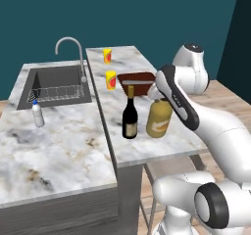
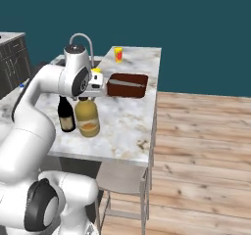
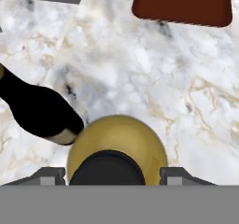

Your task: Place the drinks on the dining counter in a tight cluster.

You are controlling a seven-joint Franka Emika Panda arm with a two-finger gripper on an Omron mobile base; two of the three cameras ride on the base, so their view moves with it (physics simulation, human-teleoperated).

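On the dining counter (image 1: 147,146), well inside its edges, the claw (image 3: 112,171) straddles the amber bottle (image 1: 159,118), fingers apart.

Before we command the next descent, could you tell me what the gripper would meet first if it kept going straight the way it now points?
Most likely the black cap of the amber bottle, directly below the gripper, whose fingertips flank it. How far above the cap they sit is hard to judge.
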